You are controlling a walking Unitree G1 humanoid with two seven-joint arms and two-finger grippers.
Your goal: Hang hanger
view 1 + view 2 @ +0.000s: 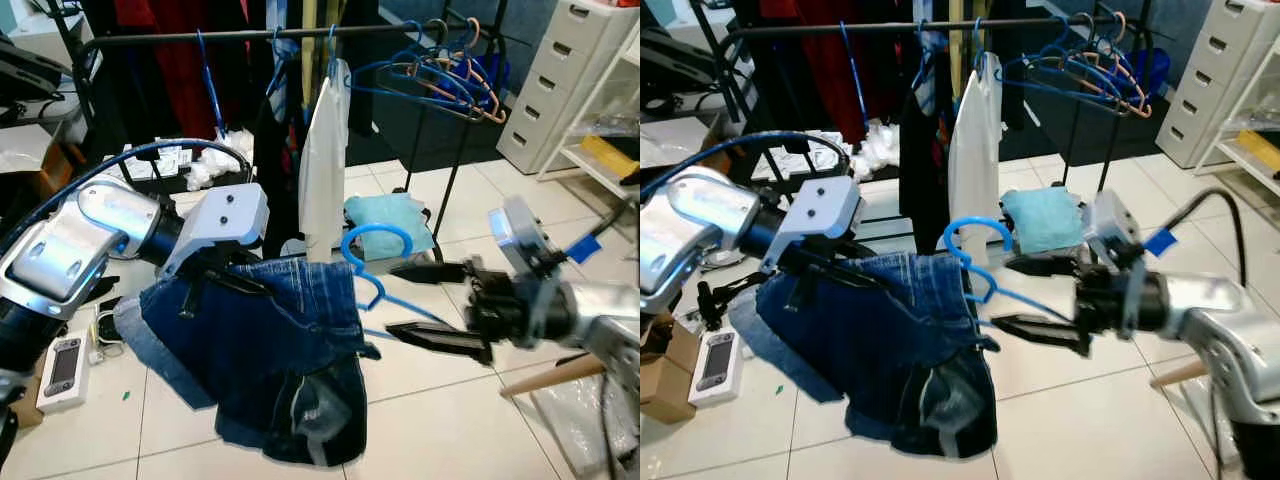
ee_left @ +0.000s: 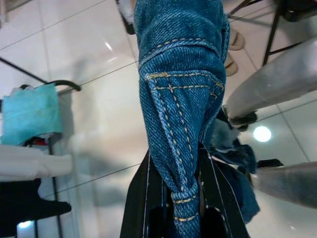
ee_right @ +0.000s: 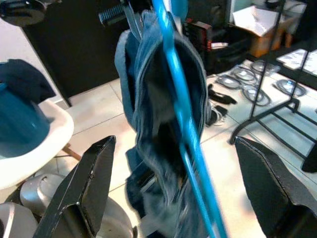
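You've got the left claw clamped on a fold of the denim shorts, fingers pinching the seam from both sides in the left wrist view; the shorts hang off it above the tiled floor, well below the clothes rail. The blue hanger is threaded into the shorts: hook sticks out at the top, curling up and over toward the rail side, and one arm runs out of the fabric down toward your right claw. In the right wrist view the hanger's long axis reads as a near-vertical blue bar running through the middle of the denim. Right claw is spread wide, one finger above the hanger arm and one below, not touching the hanger as far as you can see; it sits just right of the shorts. On the rail: a white garment on its own blue hanger directly behind the hook, dark and red clothes to the left, and a bunch of empty blue and pink hangers to the right, tilted. Containers: a white drawer unit far right, drawers closed, contents not visible. A teal cloth lies on the rack base, and a small handheld device lies on the floor at left.
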